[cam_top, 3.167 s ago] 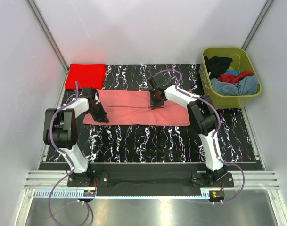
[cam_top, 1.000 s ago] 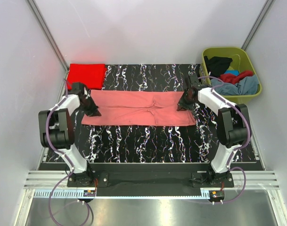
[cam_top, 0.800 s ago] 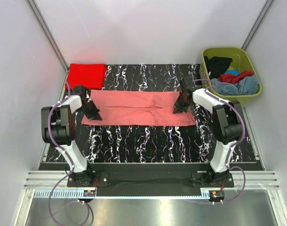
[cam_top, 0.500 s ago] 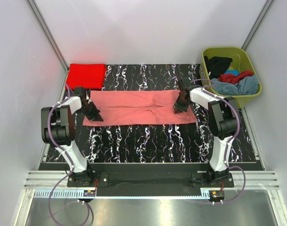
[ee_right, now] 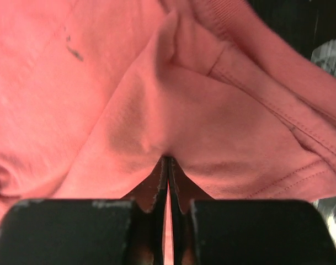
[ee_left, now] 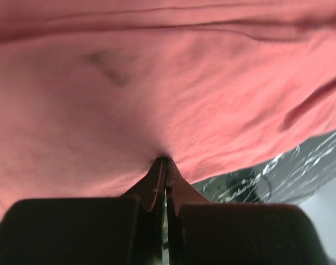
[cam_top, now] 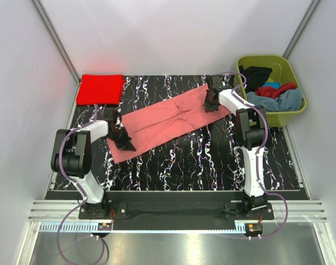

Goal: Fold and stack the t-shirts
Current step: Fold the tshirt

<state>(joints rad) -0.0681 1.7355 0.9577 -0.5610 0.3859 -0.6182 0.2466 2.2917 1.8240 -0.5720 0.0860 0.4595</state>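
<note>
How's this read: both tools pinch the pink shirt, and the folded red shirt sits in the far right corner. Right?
Wrong corner. The top view shows the folded red shirt in the far left corner; the green tub has the far right. The left tool and right tool do pinch the pink shirt.

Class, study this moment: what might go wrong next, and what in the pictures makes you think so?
1. The left tool and right tool each pinch only a small pucker of the salmon t-shirt; a firm pull may slip it free.
2. The shirt lies slanted and creased along its middle, so the fold may come out crooked.
</note>
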